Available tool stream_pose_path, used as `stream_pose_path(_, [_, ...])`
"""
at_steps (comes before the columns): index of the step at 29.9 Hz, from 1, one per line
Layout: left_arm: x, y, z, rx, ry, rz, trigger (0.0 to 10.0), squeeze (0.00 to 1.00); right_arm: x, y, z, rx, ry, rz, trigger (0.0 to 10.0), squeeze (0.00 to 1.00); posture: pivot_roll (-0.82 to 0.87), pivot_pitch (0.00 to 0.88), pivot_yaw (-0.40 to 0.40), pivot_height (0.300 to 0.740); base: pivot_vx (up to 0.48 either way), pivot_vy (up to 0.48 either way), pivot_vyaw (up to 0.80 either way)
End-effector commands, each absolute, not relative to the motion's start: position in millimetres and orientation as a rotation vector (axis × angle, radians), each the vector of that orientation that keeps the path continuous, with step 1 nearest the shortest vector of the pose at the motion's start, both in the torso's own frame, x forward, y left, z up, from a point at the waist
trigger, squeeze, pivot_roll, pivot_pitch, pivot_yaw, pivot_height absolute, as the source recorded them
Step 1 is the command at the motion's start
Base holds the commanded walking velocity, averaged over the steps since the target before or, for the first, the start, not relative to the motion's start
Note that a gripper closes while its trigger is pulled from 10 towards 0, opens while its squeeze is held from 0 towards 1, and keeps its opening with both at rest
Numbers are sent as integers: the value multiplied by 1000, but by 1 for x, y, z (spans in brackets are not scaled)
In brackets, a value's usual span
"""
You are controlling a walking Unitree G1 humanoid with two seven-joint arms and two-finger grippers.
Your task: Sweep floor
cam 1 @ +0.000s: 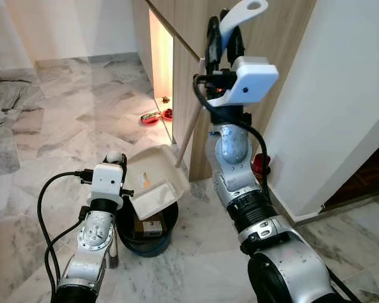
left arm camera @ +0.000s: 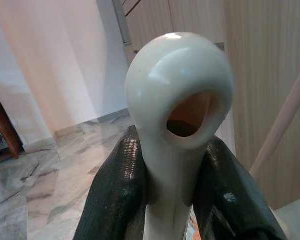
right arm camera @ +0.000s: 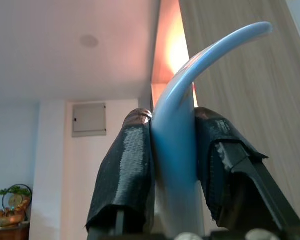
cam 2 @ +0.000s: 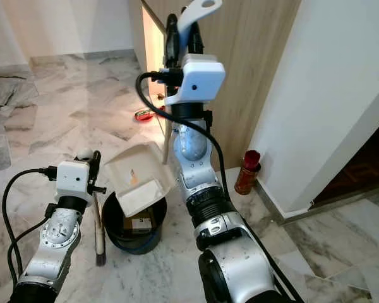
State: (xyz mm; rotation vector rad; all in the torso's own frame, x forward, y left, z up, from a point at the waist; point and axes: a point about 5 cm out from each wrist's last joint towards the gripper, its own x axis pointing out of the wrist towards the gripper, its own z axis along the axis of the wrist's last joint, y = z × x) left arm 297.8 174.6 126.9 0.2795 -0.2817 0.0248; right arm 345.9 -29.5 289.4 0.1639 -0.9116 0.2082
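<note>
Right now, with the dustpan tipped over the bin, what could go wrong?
1. The dustpan hangs tilted above the bin with part of it past the rim, so debris may spill onto the floor.
2. The brush in the left hand dangles right beside the bin and could catch it.
3. The right hand holds the dustpan's long handle close to the wooden panel, and a red bottle stands by that arm. A swing could hit either.

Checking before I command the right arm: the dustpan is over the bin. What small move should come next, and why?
Probably raise the right gripper a little to tip the dustpan steeper. It hangs tilted over the dark bin, yet an orange scrap sits on its surface and has not slid off.
</note>
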Motion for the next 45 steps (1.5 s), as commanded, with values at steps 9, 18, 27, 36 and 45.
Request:
stream_pose_path(9, [297,170,139,279,-356,6,10000,0,309,-11,307,104,-1168,291,10000,0,147,0,-53,740,0,0,0])
stream_pose_path(18, [297,169,139,275,-358,3,10000,0,294,2,304,84,-1212,343,10000,0,146,0,-54,740,0,0,0])
stream_pose_path(27, [298,167,138,272,-357,-2,10000,0,285,6,303,38,-1242,304,10000,0,144,0,-59,740,0,0,0])
stream_pose_path(36, [297,167,137,273,-356,-2,10000,0,276,12,302,0,-1281,316,10000,0,146,0,-63,740,0,0,0])
stream_pose_path(45, [297,167,136,273,-353,0,10000,0,278,14,301,63,-1217,288,10000,0,148,0,-67,740,0,0,0])
